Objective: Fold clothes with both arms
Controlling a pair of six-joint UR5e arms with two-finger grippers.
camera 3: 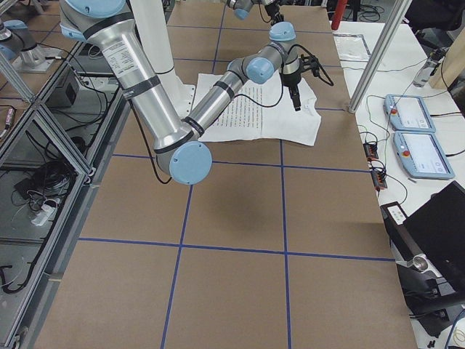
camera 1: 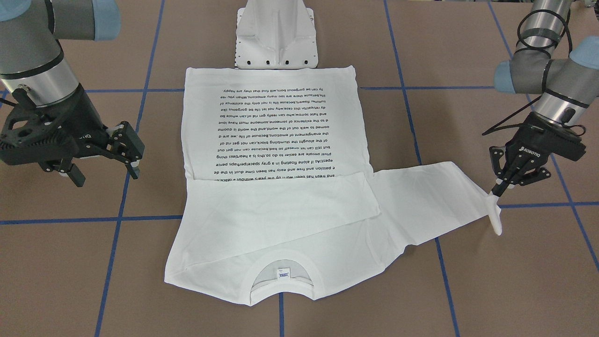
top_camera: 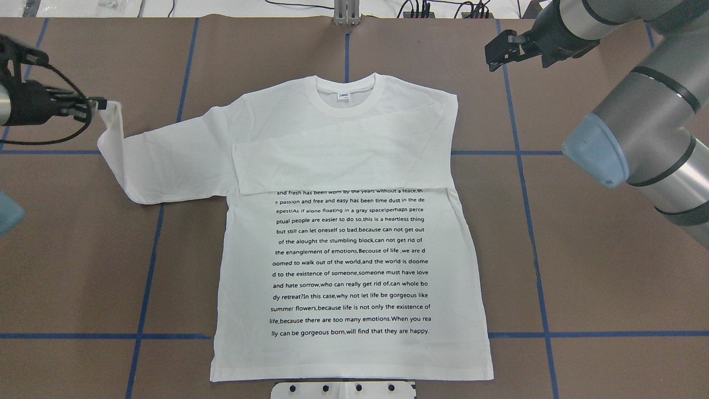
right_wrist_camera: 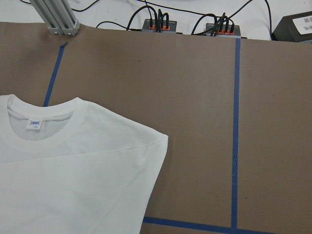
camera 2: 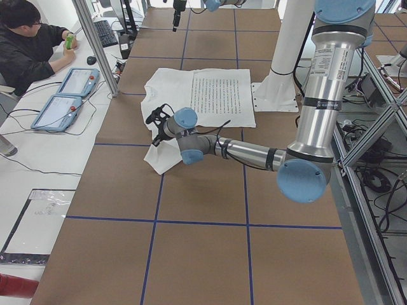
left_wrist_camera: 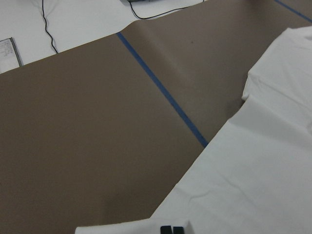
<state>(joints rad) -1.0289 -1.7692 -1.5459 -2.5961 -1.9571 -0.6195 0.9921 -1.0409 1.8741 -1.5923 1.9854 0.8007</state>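
white long-sleeved t-shirt (top_camera: 354, 138) spread flat on the brown table (top_camera: 609, 277), print up, neck label (top_camera: 343, 96) toward the far edge, hem just beside the white pedestal (camera 1: 276, 37). one sleeve (top_camera: 332, 169) already folded across the chest, above the text, to narrow the outline. other sleeve (top_camera: 166, 166) stretched out toward the robot's left, its cuff (camera 1: 496, 217) raised off the table and pinched between the pressed-together fingers of the left gripper (camera 1: 496, 191), presumably for carrying over the first sleeve. right gripper (camera 1: 105, 171) spread and empty, held above bare table off the folded shoulder, apart from the cloth, likely to keep clear of the coming fold.
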